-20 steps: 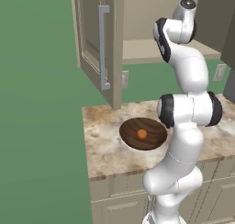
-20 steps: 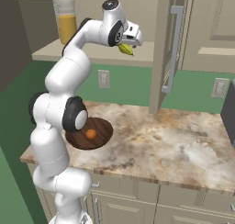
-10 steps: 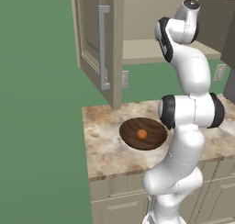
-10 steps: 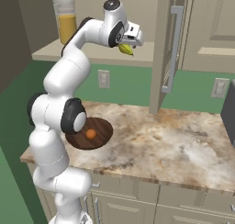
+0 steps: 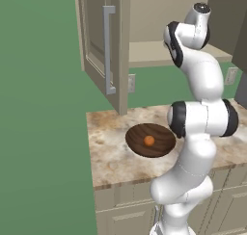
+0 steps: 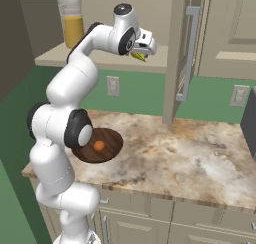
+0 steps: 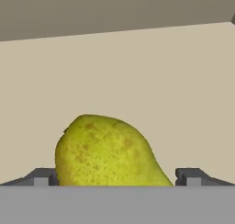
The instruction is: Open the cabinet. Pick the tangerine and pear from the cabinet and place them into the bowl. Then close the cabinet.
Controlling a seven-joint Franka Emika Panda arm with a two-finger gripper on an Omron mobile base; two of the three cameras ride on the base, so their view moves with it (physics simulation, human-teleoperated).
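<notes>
Both doors of the beige cabinet (image 5: 103,46) stand open, the right door (image 6: 182,53) swung out over the counter. My gripper (image 6: 142,50) reaches onto the cabinet shelf, open, with the yellow-green pear (image 6: 138,56) between its fingers. In the hand view the pear (image 7: 103,152) lies on the shelf, filling most of the gap of the gripper (image 7: 114,177). The left fingertip (image 7: 43,177) is close against it and the right one is too. The tangerine (image 5: 149,140) sits in the dark wooden bowl (image 5: 137,133) on the counter, also seen as tangerine (image 6: 99,146) in bowl (image 6: 112,143).
A glass pitcher of orange juice (image 6: 72,23) stands on the shelf left of my hand. The marbled counter (image 6: 190,153) stretches right of the bowl. Wall outlets (image 6: 113,86) sit below the shelf. A dark appliance (image 6: 250,123) is at the right edge.
</notes>
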